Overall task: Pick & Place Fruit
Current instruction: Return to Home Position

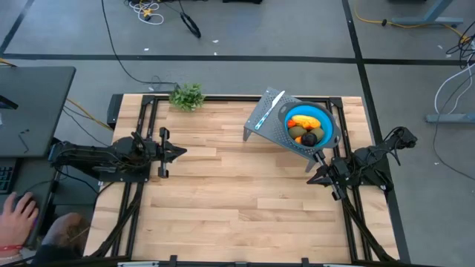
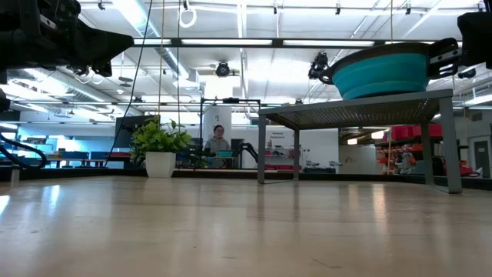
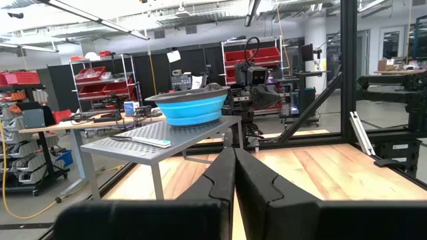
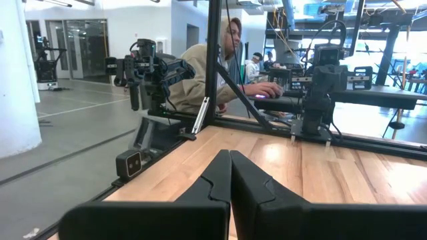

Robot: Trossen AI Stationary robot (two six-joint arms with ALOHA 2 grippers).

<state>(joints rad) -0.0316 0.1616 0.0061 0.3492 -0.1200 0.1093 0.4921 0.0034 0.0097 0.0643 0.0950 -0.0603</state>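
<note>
High view: my left claw lies over the left side of the table, pointing toward the middle; its two fingers are pressed together with nothing between them, and the left wrist view shows the same tight seam; my right claw lies over the right side, just in front of the shelf, and its fingers too are closed flat against each other on nothing.

The fruit is all in the bowl; I can make out an orange-yellow piece on top, olive-green ovals below it and a dark one between them; the tiny ones I cannot tell apart. The bowl stands on the shelf's right part, at the back right of the table; in the low view it sits upright on top, well above the wood. The knife lies slantwise on the shelf just beside the bowl, blue handle toward the front; whether it touches the bowl I cannot tell.

The sprig stands at the table's back edge, well apart from the shelf; a hand rests off the table beyond my left arm; the right wrist view shows a person seated at a desk beyond the table.
</note>
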